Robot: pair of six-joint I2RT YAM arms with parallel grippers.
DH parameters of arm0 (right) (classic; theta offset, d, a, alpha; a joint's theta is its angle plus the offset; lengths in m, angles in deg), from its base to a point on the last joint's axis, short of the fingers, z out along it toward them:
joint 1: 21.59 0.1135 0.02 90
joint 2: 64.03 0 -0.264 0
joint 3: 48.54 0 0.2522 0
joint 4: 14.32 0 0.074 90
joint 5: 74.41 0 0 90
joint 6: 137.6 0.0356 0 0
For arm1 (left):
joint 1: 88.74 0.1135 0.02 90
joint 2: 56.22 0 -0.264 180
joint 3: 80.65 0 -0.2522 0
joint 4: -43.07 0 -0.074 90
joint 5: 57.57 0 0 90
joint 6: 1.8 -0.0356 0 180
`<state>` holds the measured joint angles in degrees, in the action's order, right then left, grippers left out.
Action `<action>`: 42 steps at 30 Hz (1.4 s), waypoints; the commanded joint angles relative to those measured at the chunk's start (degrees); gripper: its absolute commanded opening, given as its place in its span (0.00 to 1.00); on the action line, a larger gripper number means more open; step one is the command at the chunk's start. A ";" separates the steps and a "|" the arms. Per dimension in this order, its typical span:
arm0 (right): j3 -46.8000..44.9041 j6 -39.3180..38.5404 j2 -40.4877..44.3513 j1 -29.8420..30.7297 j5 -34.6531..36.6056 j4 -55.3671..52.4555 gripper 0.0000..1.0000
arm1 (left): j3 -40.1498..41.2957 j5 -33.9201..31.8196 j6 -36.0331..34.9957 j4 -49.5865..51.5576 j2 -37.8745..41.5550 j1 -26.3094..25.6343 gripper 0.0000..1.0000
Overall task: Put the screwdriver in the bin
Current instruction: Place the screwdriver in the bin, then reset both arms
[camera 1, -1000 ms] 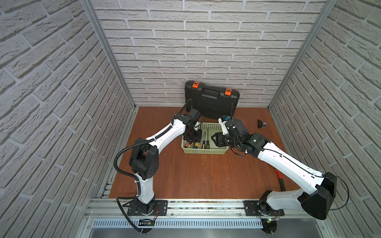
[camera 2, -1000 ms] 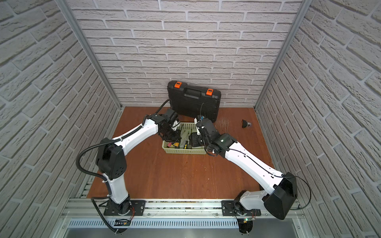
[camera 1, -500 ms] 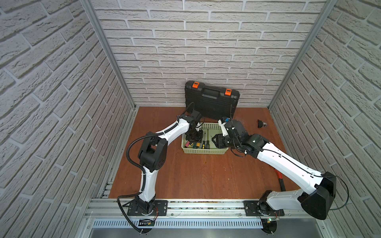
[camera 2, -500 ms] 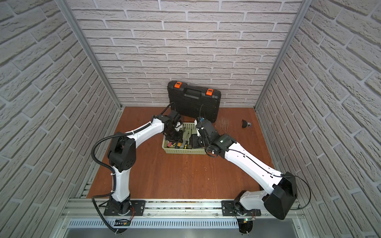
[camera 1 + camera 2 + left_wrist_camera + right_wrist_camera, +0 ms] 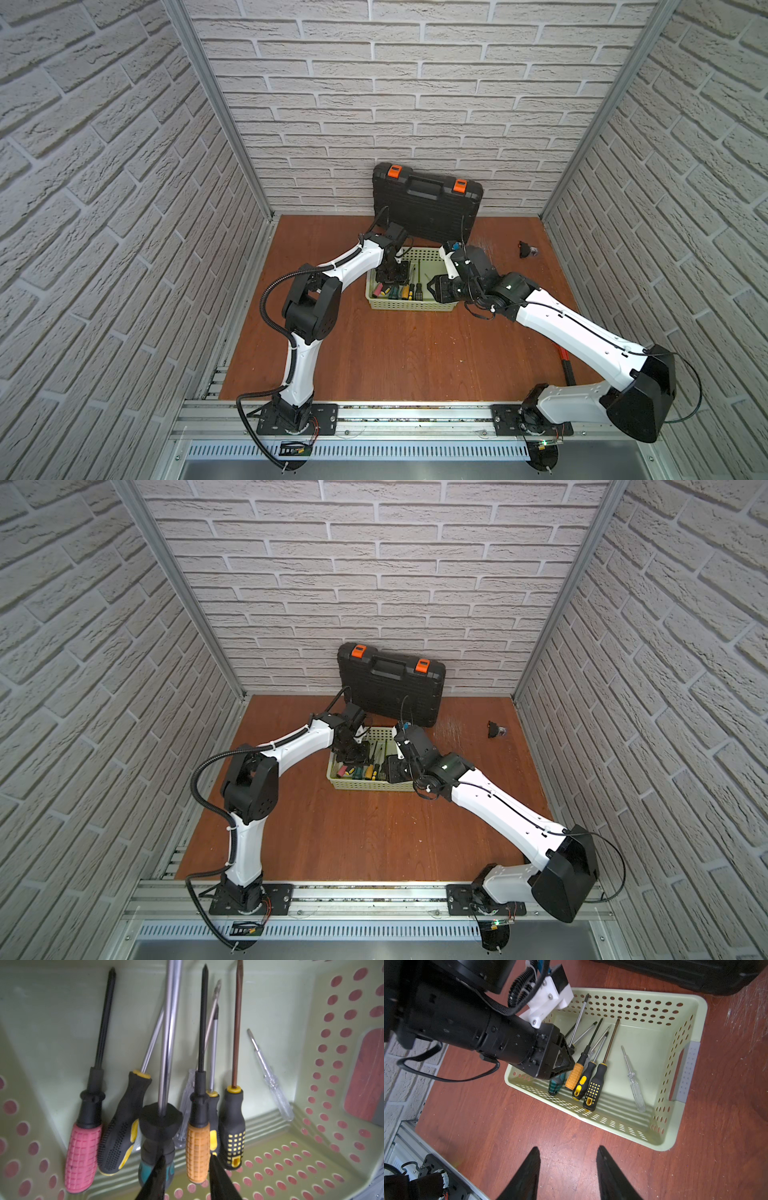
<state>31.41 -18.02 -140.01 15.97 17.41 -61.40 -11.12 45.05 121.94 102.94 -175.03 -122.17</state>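
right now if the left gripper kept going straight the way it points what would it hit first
Most likely the teal-handled screwdriver or the orange-handled screwdriver beside it, both lying in the bin just past the left gripper. Depth is too unclear to say which.

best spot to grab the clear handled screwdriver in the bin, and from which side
Grip the clear screwdriver across its thick handle, coming straight down from above. It lies flat on the bin floor, apart from the other screwdrivers, with bare floor on both sides; its shaft is thin.
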 commanded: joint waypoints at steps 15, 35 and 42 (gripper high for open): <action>-0.15 -4.66 5.17 0.06 8.10 -2.56 0.47 | 16.35 -5.50 -0.10 -3.70 26.64 3.54 0.71; -23.66 -39.68 17.84 -10.04 32.81 30.88 1.00 | 63.75 -26.33 -17.91 -44.29 59.63 25.92 0.98; -39.89 -35.84 20.10 -20.83 21.67 53.07 0.97 | 71.98 -33.82 -26.32 -58.74 58.36 26.95 0.98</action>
<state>-5.13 -54.98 -119.07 -2.35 44.21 -23.96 59.31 15.48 102.11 59.33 -116.50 -95.73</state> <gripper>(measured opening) 0.974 0.982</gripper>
